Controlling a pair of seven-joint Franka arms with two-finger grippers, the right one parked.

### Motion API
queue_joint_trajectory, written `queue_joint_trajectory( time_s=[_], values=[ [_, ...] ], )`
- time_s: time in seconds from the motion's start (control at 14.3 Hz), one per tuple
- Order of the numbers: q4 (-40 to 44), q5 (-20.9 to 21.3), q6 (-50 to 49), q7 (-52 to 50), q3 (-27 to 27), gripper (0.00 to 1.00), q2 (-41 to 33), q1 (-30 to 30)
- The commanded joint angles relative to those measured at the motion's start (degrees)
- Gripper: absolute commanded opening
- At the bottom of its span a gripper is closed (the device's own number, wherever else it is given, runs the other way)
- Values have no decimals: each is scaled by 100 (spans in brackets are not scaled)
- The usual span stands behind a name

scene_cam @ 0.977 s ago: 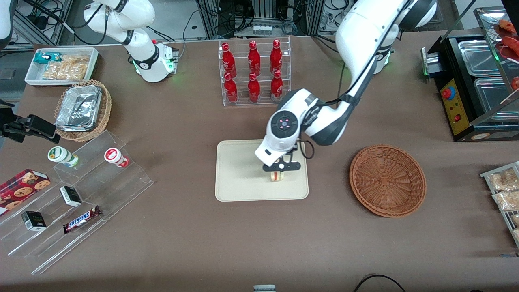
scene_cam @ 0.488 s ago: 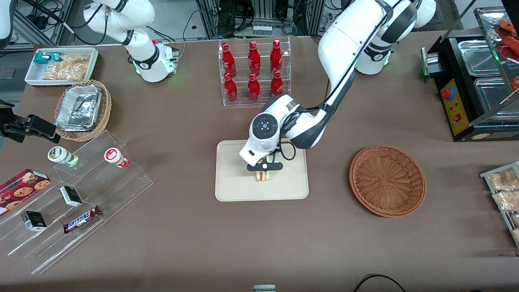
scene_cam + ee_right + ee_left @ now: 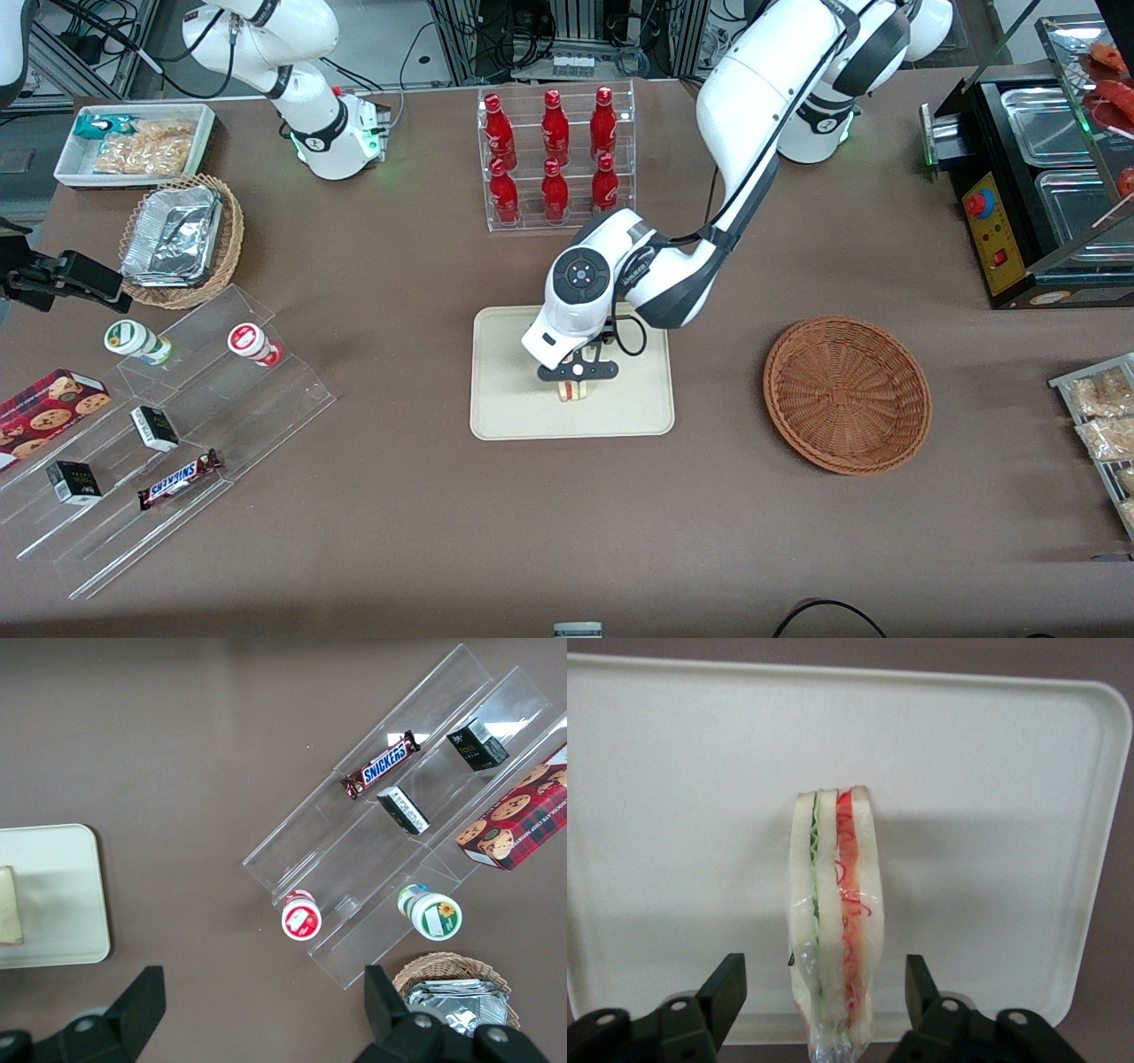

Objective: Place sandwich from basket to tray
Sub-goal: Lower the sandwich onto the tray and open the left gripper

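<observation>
The sandwich [image 3: 573, 392], a wedge of white bread with red and green filling in clear wrap, stands on its edge on the cream tray [image 3: 505, 408]. In the left wrist view the sandwich [image 3: 834, 921] sits between my two fingers [image 3: 723, 992] with a clear gap on each side, on the tray [image 3: 682, 771]. My gripper [image 3: 576, 376] is open, low over the tray around the sandwich. The reddish-brown wicker basket [image 3: 846, 394] stands beside the tray toward the working arm's end and holds nothing. The sandwich's edge [image 3: 9, 905] also shows in the right wrist view.
A clear rack of red bottles [image 3: 555, 155] stands farther from the front camera than the tray. Acrylic steps with snacks [image 3: 159, 434], a tan basket of foil containers [image 3: 177, 237] and a white bin [image 3: 133, 142] lie toward the parked arm's end. A black warmer [image 3: 1028, 177] stands at the working arm's end.
My gripper carried the sandwich sideways over the tray toward the parked arm's end, set it down, and its fingers have opened off it.
</observation>
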Motion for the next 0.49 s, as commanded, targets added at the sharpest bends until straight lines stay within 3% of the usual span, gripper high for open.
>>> queue_joint_trajectory(
  time_s=[0.0, 0.14, 0.28, 0.42],
  values=[
    [-47, 184, -879, 22, 325, 100, -602, -12],
    [-55, 587, -1461, 635, 335, 100, -1049, 162],
    [-38, 598, -2041, 79, 439, 100, -1244, 286],
    [-335, 563, -2079, 250, 440, 100, -1534, 593]
  ],
)
